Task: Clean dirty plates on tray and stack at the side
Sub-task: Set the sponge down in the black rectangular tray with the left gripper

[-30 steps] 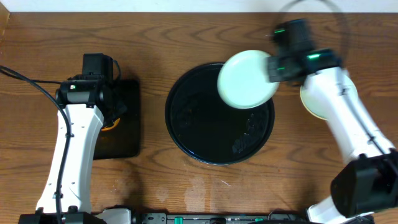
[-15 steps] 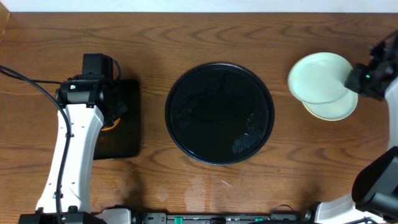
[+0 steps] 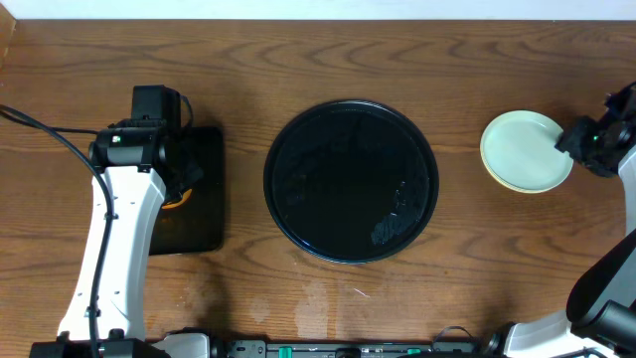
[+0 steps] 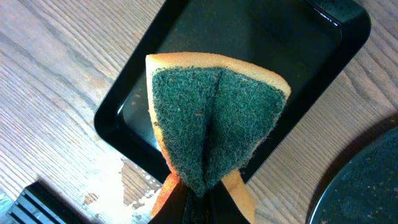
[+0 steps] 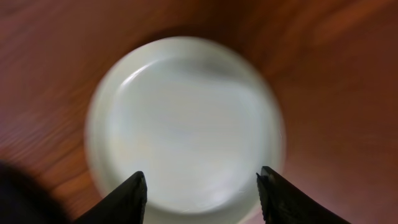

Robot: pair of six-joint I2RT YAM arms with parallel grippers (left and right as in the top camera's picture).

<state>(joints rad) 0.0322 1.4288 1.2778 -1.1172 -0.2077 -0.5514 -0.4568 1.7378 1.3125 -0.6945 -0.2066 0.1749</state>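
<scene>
A pale mint plate point(image 3: 527, 149) lies on top of a pale yellow plate whose rim point(image 3: 529, 186) shows beneath it, on the bare wood right of the round black tray point(image 3: 351, 180). The tray holds no plate, only wet smears. My right gripper point(image 3: 582, 142) hovers at the stack's right edge. In the right wrist view it is open point(image 5: 202, 190), fingers spread above the mint plate point(image 5: 186, 118) and holding nothing. My left gripper point(image 4: 200, 208) is shut on a folded sponge point(image 4: 214, 118), green scouring side up, over the rectangular black tray point(image 4: 311, 37).
The rectangular tray point(image 3: 204, 234) sits left of the round tray, under my left arm point(image 3: 119, 229). White residue point(image 4: 124, 180) marks the wood by its corner. A cable point(image 3: 45, 129) runs across the far left.
My right gripper carried the mint plate from over the round tray to the right, set it on the yellow plate and opened. The left arm has not moved.
</scene>
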